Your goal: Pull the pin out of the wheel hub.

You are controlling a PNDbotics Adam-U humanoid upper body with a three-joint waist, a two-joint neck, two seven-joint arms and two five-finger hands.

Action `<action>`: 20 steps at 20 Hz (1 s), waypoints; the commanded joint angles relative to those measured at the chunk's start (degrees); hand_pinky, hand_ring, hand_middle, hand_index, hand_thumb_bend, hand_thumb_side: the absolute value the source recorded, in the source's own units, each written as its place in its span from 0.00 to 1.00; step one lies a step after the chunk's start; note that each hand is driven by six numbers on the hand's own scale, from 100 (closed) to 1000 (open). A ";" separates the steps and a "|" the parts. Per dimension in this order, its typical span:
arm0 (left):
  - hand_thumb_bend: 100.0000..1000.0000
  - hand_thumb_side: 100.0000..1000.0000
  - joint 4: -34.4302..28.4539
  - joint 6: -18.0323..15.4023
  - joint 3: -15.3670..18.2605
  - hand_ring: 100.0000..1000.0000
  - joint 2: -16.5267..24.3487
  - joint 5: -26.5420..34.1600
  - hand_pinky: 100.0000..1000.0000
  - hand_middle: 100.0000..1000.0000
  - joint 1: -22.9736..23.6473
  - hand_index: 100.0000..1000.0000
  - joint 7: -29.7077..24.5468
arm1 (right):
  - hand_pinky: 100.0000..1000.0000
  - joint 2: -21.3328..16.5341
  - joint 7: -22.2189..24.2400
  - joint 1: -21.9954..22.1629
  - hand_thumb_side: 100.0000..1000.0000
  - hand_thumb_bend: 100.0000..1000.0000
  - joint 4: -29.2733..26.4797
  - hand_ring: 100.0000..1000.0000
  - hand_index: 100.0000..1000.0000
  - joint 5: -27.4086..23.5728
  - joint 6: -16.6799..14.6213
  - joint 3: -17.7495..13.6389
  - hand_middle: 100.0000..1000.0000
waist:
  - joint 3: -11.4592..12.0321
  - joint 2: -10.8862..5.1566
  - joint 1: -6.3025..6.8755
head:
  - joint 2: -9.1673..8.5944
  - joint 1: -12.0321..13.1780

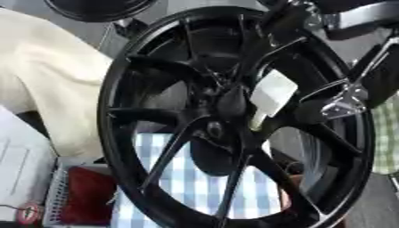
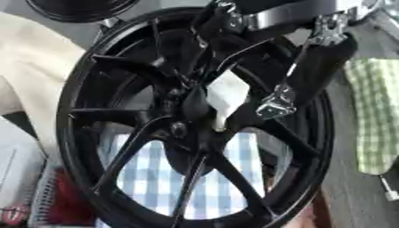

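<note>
**Right eye view: my right hand at the centre of the wheel**

My right hand [image 2: 234, 95] comes down from the upper right, its black and silver arm crossing the rim, and its fingers are curled in at the middle of the large black multi-spoke alloy wheel [image 1: 117, 133]. Between them sits a pale, whitish blocky piece [image 1: 273, 93], tapering down toward the dark central hub [image 1: 230, 104]. I take this to be the pin, or its handle (I cannot make out where it ends and the hub begins). My fingers appear closed round it, which suits a straight pull away from the hub.

The wheel lies roughly flat and close to my head camera, filling both views, so the hub faces me and the pin's axis points roughly my way. That is probably why my arm reaches over the top of the rim and not through the spokes.

Through the spokes I see a blue and white checked cloth [image 1: 183, 178]. A cream fabric [image 1: 46, 75] lies to the left, and a green checked cloth [image 2: 374, 116] to the right. My left hand is not visible.
</note>
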 commanded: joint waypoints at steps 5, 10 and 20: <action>0.18 0.66 -1.12 0.07 0.23 0.73 1.02 0.15 0.79 0.57 -0.47 0.77 0.05 | 0.87 -0.52 0.78 -0.33 0.10 0.30 -0.77 0.82 0.83 -0.14 1.74 -0.06 0.79 | 0.26 -1.39 0.10 | 0.53 -0.50; 0.17 0.66 -1.12 0.05 0.21 0.73 0.99 0.17 0.79 0.57 -0.60 0.77 0.04 | 0.87 -0.42 1.88 0.23 0.09 0.31 -0.77 0.82 0.82 -0.44 2.45 0.20 0.78 | 0.44 -1.19 0.02 | 0.51 -0.54; 0.17 0.67 -1.12 0.20 0.08 0.73 0.71 0.17 0.79 0.57 -0.78 0.76 -0.06 | 0.87 -0.04 2.00 1.60 0.09 0.26 0.15 0.82 0.81 1.14 3.96 0.37 0.77 | 0.78 -0.59 -0.07 | 0.10 -0.56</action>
